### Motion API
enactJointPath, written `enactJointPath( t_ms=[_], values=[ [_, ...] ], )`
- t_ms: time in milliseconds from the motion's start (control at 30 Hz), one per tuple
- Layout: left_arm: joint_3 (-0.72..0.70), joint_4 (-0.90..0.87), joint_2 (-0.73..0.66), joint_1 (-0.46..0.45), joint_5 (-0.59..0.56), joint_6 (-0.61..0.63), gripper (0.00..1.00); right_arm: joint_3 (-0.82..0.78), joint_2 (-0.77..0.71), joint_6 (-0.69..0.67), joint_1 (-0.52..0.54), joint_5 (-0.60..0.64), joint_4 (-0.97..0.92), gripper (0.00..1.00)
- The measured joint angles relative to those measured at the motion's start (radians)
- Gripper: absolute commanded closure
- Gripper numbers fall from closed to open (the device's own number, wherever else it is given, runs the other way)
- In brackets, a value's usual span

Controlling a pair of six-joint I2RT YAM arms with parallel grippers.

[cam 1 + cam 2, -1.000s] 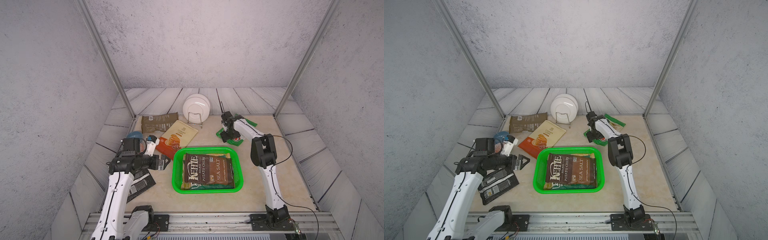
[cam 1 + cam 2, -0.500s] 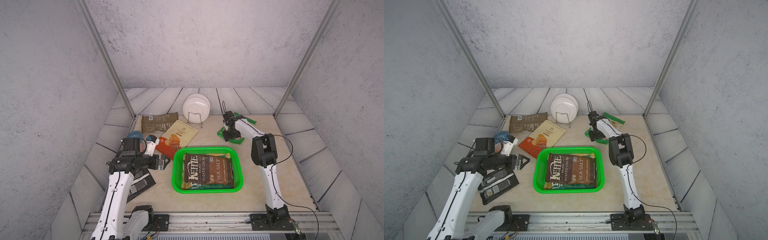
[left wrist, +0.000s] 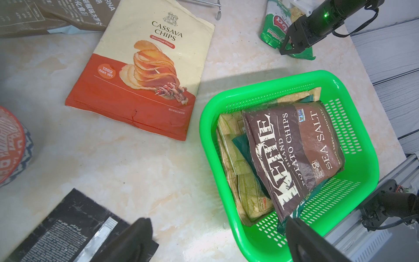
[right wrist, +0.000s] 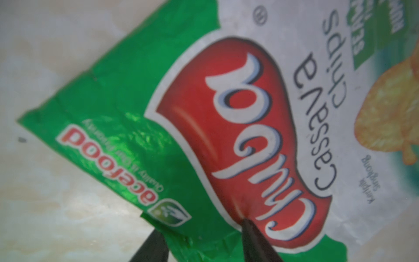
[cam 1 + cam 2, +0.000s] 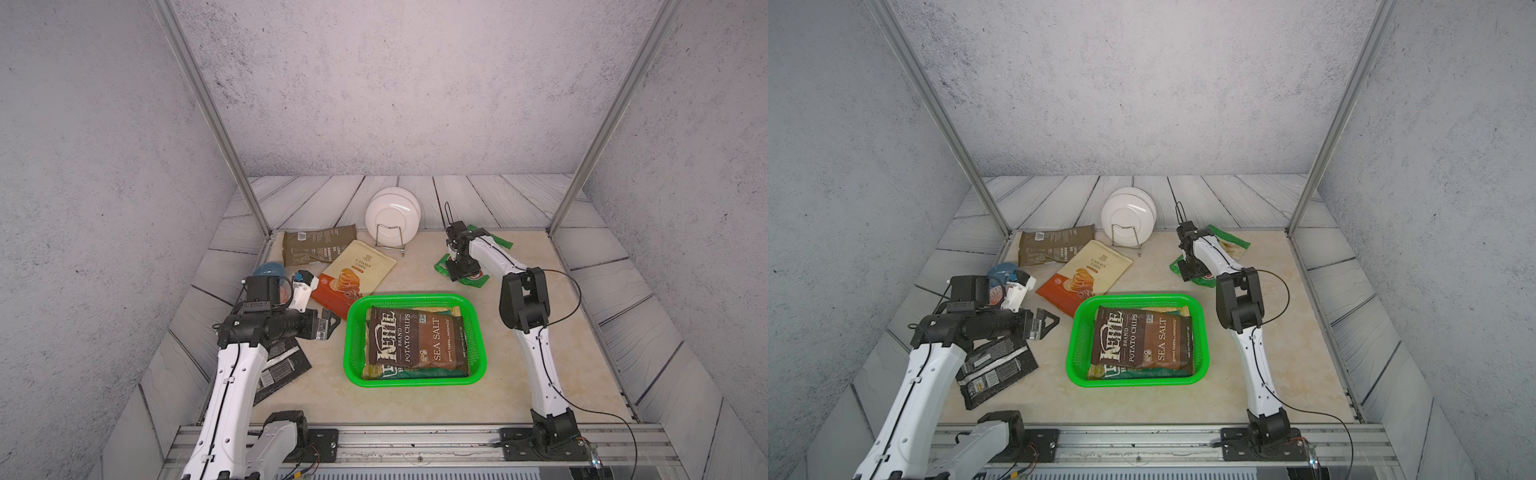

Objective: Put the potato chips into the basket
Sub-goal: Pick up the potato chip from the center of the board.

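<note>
Four crinkly bags [image 5: 357, 270] are lying outside one mesh basket [image 5: 415, 297]; left jaws are gaping, right jaws seemingly pinching the green bag [image 4: 127, 108].

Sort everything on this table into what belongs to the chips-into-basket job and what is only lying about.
Belongs to the job: green basket; brown Kettle bag inside it; green cassava bag; cream-and-orange cassava bag; olive-brown bag; black bag.

Just lying about: white plates; blue bowl; red-patterned bowl.
</note>
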Motion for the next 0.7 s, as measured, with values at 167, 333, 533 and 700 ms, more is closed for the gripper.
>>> enactJointPath(
  t_ms=[167, 333, 533, 700],
  values=[
    [0.000, 0.000, 0.002, 0.000, -0.005, 0.000, 0.02, -0.008, -0.005, 0.013, -0.002, 0.003, 0.010, 0.92],
    [0.000, 0.000, 0.008, 0.000, -0.007, 0.000, 0.02, -0.073, -0.048, 0.010, -0.003, -0.002, 0.053, 1.00],
    [0.000, 0.000, 0.008, 0.000, -0.007, 0.000, 0.02, -0.156, -0.134, 0.012, -0.003, -0.007, 0.061, 1.00],
    [0.000, 0.000, 0.008, 0.000, -0.007, 0.000, 0.01, -0.197, -0.253, 0.027, -0.003, -0.038, 0.067, 1.00]
  ],
)
